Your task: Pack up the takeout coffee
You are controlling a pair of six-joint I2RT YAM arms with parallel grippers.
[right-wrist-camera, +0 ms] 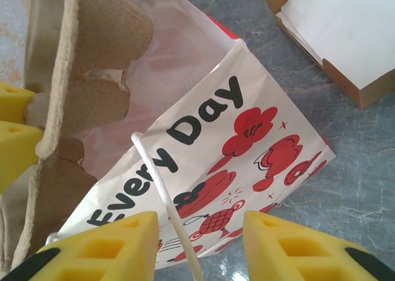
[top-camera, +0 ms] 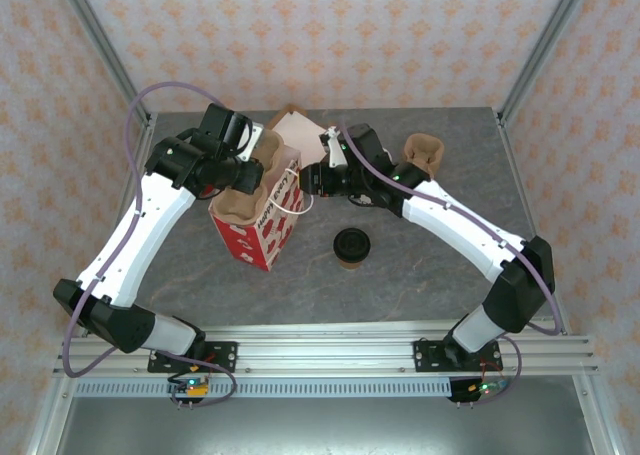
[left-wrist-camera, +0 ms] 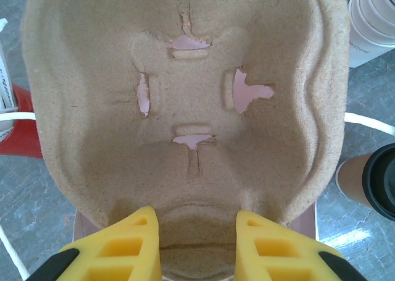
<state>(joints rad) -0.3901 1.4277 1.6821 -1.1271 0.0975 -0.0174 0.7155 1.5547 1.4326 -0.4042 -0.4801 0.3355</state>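
While the left gripper clamps the near rim of a pulp cup carrier held over the open paper bag (red prints, "Every Day" lettering), the right gripper is partly open, with the bag's white cord handle running between its fingers. At the bag's 4 o'clock the takeout coffee stands upright on the table, lid on, apart from both grippers

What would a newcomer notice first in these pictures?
A red-and-white paper bag stands in the middle, and the left gripper holds a brown cup carrier at its open mouth. The right gripper is open around the bag's white handle. A coffee cup with a black lid stands right of the bag.
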